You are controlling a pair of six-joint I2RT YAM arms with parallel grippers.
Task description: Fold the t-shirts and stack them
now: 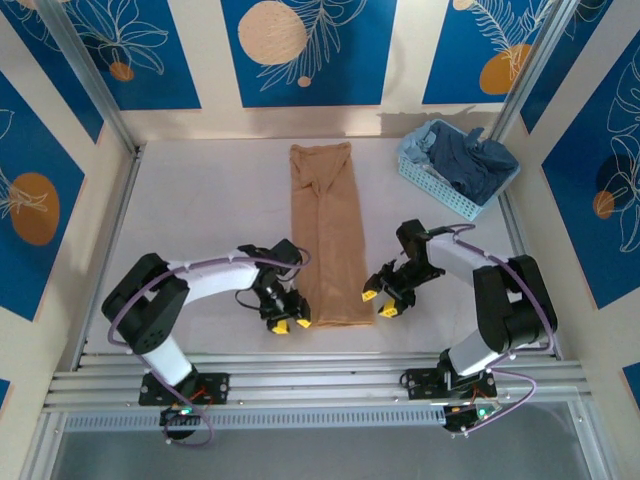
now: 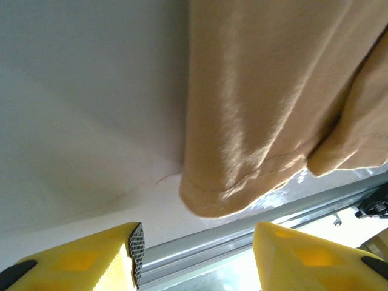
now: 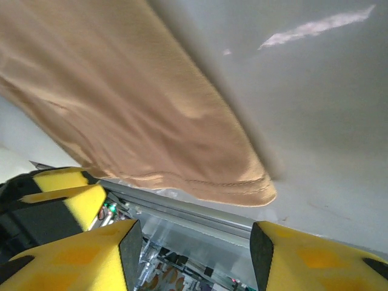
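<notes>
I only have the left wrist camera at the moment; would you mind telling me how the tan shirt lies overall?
Observer: The tan t-shirt is folded into one long, narrow strip running front to back.
Operator: Thank you. Where is the other gripper?
Observer: The right gripper sits by the strip's near right corner, jaws open, nothing between them.
Operator: And the second shirt?
Observer: The dark blue t-shirt is bunched up in the light-blue basket at the far right.

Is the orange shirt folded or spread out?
Folded lengthwise. The tan-orange t-shirt lies as one long narrow strip on the table, with no sleeves sticking out.
</notes>
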